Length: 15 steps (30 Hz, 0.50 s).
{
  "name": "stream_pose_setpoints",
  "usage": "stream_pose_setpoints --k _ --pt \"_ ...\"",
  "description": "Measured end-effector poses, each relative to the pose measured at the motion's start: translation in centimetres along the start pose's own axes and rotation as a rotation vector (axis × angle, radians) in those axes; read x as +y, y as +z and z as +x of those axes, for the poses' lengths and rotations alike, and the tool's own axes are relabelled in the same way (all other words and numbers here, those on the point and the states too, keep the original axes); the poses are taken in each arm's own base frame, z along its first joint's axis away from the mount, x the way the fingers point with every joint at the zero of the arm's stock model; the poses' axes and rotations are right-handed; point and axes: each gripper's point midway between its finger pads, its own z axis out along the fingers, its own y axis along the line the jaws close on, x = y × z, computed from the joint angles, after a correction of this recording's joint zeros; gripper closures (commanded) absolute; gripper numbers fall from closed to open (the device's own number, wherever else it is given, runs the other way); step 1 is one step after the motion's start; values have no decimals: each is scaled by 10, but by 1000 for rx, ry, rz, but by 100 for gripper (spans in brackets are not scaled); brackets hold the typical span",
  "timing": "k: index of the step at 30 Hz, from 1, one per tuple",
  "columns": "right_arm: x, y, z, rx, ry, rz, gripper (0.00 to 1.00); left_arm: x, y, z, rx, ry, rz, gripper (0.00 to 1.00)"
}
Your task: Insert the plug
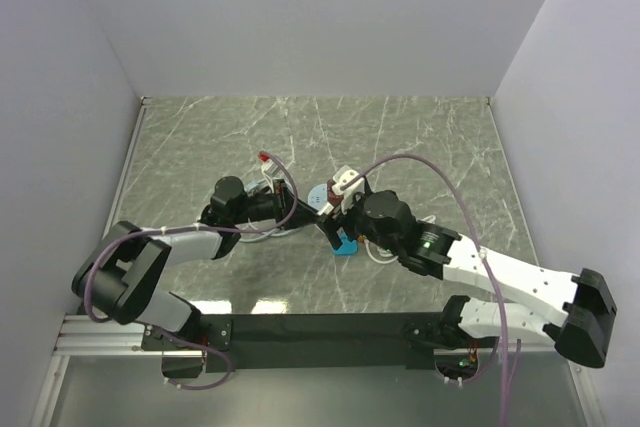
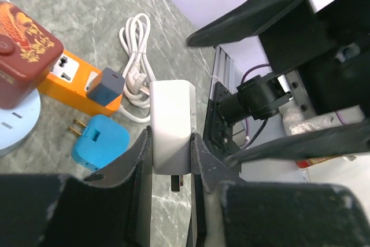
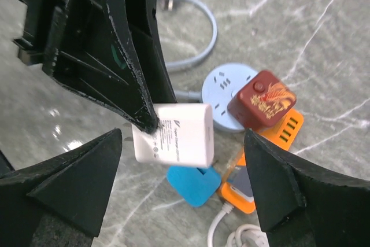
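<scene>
As the left jaws are clenched on the white plug (image 2: 171, 121) with its prong turned back toward the wrist, pushing it at the orange power strip (image 2: 78, 92) ahead of them may fail or make it slip. The right jaws, released wide on either side of it, could knock it.

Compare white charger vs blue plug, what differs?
The white charger is clamped in the left pincer; the blue plug lies loose on the table. The white charger is a longer box; the blue plug is squarish, rounded. The blue plug shows two brass pins; the white charger's prong looks dark. Neither is in a socket.
</scene>
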Motion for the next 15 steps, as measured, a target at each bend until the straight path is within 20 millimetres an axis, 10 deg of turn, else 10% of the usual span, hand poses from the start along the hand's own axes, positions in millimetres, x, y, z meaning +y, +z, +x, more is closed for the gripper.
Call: stream_pose_setpoints --k 15 --pt "2 -52 -36 -178 94 -75 4 -17 -24 -19 -58 129 -2 99"
